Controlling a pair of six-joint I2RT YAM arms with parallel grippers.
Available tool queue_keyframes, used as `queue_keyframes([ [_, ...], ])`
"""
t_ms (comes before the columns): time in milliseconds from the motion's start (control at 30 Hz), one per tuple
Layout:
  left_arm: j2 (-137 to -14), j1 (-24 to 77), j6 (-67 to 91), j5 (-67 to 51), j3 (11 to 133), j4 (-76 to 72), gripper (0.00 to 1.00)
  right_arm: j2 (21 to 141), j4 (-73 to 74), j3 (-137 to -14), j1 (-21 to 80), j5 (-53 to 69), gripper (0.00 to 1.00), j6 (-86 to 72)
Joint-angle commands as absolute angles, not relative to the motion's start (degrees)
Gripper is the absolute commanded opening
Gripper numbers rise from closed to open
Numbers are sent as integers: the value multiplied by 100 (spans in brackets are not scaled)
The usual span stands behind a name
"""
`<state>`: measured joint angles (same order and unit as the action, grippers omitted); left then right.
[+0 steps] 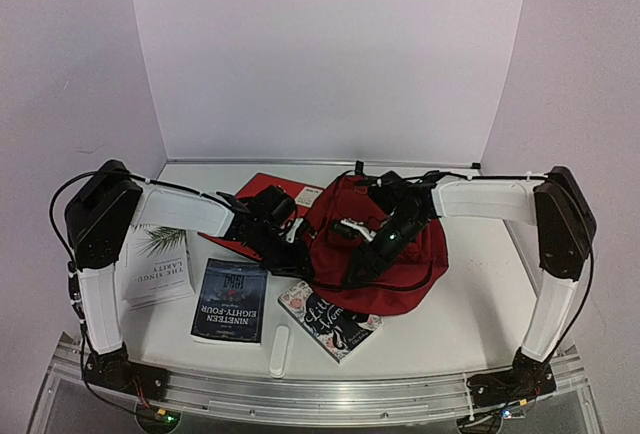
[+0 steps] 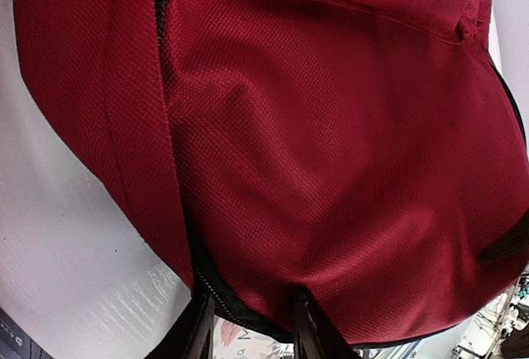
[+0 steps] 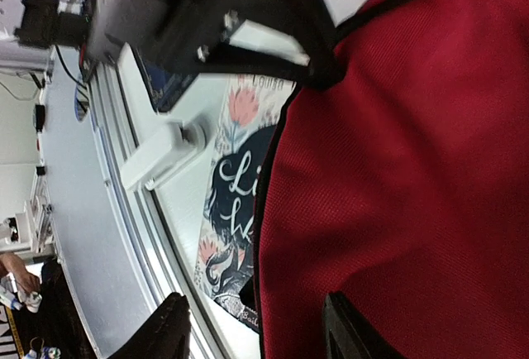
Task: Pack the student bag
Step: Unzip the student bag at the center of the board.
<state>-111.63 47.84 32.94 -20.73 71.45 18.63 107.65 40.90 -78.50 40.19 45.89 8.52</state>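
Observation:
The student bag [image 1: 385, 264], dark red with black straps, lies at the table's middle right. It fills the left wrist view [image 2: 331, 144] and the right half of the right wrist view [image 3: 413, 193]. My left gripper [image 1: 290, 227] is at the bag's left edge. Its fingers [image 2: 252, 330] stand partly apart on either side of the black zipper edge [image 2: 211, 289], without pinching it. Over the bag's front part, my right gripper [image 1: 378, 244] is open [image 3: 256, 330], one finger [image 3: 351, 330] on the red fabric and the other beyond the bag's edge.
A floral book [image 1: 330, 320] pokes out from under the bag's near edge [image 3: 231, 210]. To the left lie a blue Nineteen Eighty-Four book [image 1: 228, 299] and a white book [image 1: 158, 264]. A white marker [image 1: 279, 350] lies near the front rail. A flat red folder [image 1: 265, 192] sits behind my left gripper.

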Motion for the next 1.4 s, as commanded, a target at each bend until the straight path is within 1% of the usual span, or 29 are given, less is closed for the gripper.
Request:
queue_keyframes([
  [0, -10928, 4813, 3341, -1997, 7073, 1730, 36, 11149, 3769, -7516, 4298, 4325, 50, 832],
  [67, -10683, 4723, 3282, -1853, 7113, 1765, 38, 11274, 3748, -7356, 4298, 4187, 47, 904],
  [200, -10159, 4319, 3276, -1642, 7108, 1711, 44, 11364, 3598, -7028, 4298, 4107, 47, 965],
  [300, -10068, 3921, 3382, -1686, 7177, 1607, 46, 11334, 3472, -6883, 4298, 4192, 47, 930],
  [433, -10315, 3549, 3545, -2126, 7479, 1489, 44, 11201, 3392, -6827, 4301, 4100, 47, 931],
  [567, -10729, 3534, 3627, -2445, 7880, 1402, 41, 11167, 3384, -6806, 4298, 4055, 47, 945],
  [800, -11423, 3542, 3942, -2919, 8235, 1073, 37, 11199, 3376, -6801, 4298, 4028, 47, 938],
  [1000, -11946, 3562, 4016, -3185, 8555, 909, 36, 11213, 3384, -6820, 4298, 4071, 47, 932],
  [1367, -12707, 3604, 3979, -3243, 9262, 981, 36, 11241, 3383, -6812, 4298, 4104, 48, 932],
])
